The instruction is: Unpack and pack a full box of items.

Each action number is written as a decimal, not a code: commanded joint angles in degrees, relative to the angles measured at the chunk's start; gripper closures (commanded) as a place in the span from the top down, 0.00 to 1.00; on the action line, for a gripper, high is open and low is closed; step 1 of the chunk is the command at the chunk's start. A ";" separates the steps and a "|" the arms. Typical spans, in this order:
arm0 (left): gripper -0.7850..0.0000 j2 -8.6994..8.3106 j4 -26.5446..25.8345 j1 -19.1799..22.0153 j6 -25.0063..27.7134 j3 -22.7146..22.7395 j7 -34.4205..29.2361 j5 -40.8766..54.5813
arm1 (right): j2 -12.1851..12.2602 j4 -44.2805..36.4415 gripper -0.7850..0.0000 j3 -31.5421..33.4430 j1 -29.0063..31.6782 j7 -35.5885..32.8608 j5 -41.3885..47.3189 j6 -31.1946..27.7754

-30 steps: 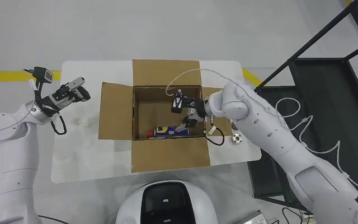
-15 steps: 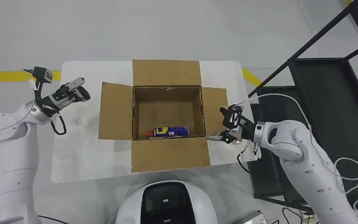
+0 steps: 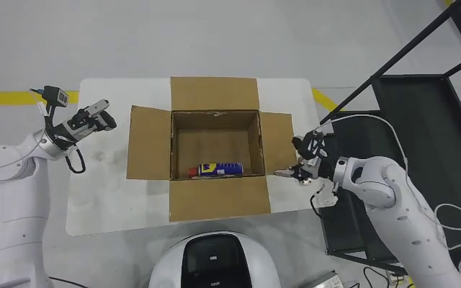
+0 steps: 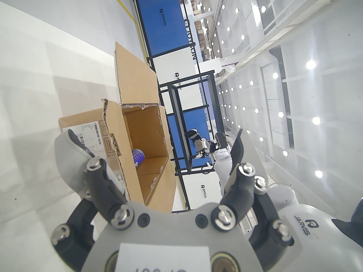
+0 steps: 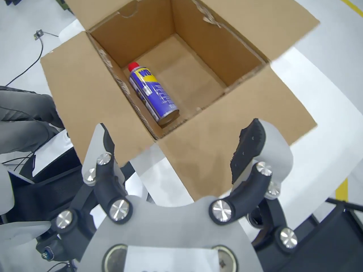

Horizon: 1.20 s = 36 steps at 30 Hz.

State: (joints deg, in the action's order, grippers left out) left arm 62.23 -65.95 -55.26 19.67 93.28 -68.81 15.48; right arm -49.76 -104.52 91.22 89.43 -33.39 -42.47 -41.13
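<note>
Ahead of the right gripper (image 5: 177, 131), a lone can (image 5: 153, 94) lies in the open box (image 5: 241, 15).
Right gripper hangs empty, fingers spread, over the flap (image 5: 204, 148) nearest it and outside the box mouth, probably packing, with the can just put in and the item on the table beside the box next. Can is on its side, ahead of and below it, against the wall. Left gripper (image 3: 101, 119), fingers apart and empty, sits well off the box's opposite side, leaving the mouth free. One second ago the right gripper was down inside the box over the can; now it is out past the flap. Left gripper, can and box unmoved.

brown cardboard box (image 3: 215, 150) on table, flaps open; blue spray can (image 3: 218, 169), red cap, lying inside by near wall.
</note>
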 commanded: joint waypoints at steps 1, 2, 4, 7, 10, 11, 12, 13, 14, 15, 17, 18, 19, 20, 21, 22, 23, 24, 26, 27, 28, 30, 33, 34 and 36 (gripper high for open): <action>1.00 0.00 0.00 0.00 0.00 0.00 0.00 0.00 | 0.17 2.61 1.00 2.06 1.46 0.05 -0.63 1.00; 1.00 0.00 0.00 0.00 0.00 0.00 0.00 0.00 | 0.22 3.54 1.00 2.80 2.35 0.64 -0.62 0.92; 1.00 0.00 0.00 0.00 0.00 0.00 0.00 0.00 | 0.28 4.97 1.00 3.79 4.21 2.09 -0.99 -0.10; 1.00 0.00 0.00 0.00 0.00 0.00 0.00 0.00 | 0.26 6.19 1.00 4.20 7.15 4.57 -5.37 -0.34; 1.00 0.00 0.00 0.00 0.00 0.00 0.00 0.00 | 0.14 8.57 1.00 3.52 8.64 6.18 -7.20 -0.14; 1.00 0.00 0.00 0.00 0.00 0.00 0.00 0.00 | 0.03 9.50 1.00 3.00 8.90 6.84 -7.67 0.48; 1.00 0.00 0.00 0.00 0.00 0.00 0.00 0.00 | -0.08 10.48 1.00 2.46 8.91 7.55 -7.68 1.02; 1.00 0.00 0.00 0.00 0.00 0.00 0.00 0.00 | -0.19 11.67 1.00 1.90 8.79 8.02 -7.84 1.74; 1.00 0.00 0.00 0.00 0.00 0.00 0.00 0.00 | -0.29 12.57 1.00 1.31 8.51 8.41 -8.04 2.24; 1.00 0.00 0.00 0.00 0.00 0.00 0.00 0.00 | -0.37 13.48 1.00 0.74 8.20 8.56 -8.39 2.60; 1.00 0.00 0.00 0.00 0.00 0.00 0.00 0.00 | -0.49 14.88 1.00 -0.17 7.43 8.54 -10.05 4.21; 1.00 0.00 0.00 0.00 0.00 0.00 0.00 0.00 | -0.61 16.06 1.00 -0.63 7.02 8.90 -9.45 4.66; 1.00 0.00 0.00 0.00 0.00 0.00 0.00 0.00 | -0.67 16.99 1.00 -1.01 6.30 8.71 -10.09 5.45; 1.00 0.00 0.00 0.00 0.00 0.00 0.00 0.00 | -0.80 18.01 1.00 -1.63 5.57 8.98 -10.15 6.23; 1.00 0.00 0.00 0.00 0.00 0.00 0.00 0.00 | -0.97 19.38 1.00 -2.39 4.85 9.08 -9.33 6.59; 1.00 0.00 0.00 0.00 0.00 0.00 0.00 0.00 | -1.08 20.52 1.00 -3.12 3.81 8.65 -9.56 7.10; 1.00 0.00 0.00 0.00 0.00 0.00 0.00 0.00 | -1.23 21.56 1.00 -3.95 2.90 8.60 -9.57 7.52; 1.00 0.00 0.00 0.00 0.00 0.00 0.00 0.00 | -1.38 22.54 1.00 -4.72 2.06 8.60 -9.57 7.73; 1.00 0.00 0.00 0.00 0.00 0.00 0.00 0.00 | -1.64 24.20 1.00 -6.28 0.60 8.28 -10.63 8.76; 1.00 0.00 0.00 0.00 0.00 0.00 0.00 0.00 | -1.81 25.19 1.00 -6.96 -0.03 8.38 -10.22 8.98; 1.00 0.00 0.00 0.00 0.00 0.00 0.00 0.00 | -1.92 26.22 1.00 -7.60 -0.71 8.07 -10.69 9.50; 1.00 0.00 0.00 0.00 0.00 0.00 0.00 0.00 | -2.20 27.94 1.00 -8.83 -1.93 8.41 -10.88 9.97; 1.00 0.00 0.00 0.00 0.00 0.00 0.00 0.00 | -2.58 30.62 1.00 -10.28 -3.68 9.16 -11.39 10.76; 1.00 0.00 0.00 0.00 0.00 0.00 0.00 0.00 | -2.70 31.39 1.00 -10.73 -4.22 9.47 -11.48 10.83; 1.00 0.00 0.00 0.00 0.00 0.00 0.00 0.00 | -2.92 32.76 1.00 -11.55 -5.28 10.02 -11.77 10.84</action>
State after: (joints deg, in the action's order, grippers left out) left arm 62.23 -65.95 -55.26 19.67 93.28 -68.81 15.48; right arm -52.60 -72.40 80.01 84.64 -23.58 -54.15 -30.27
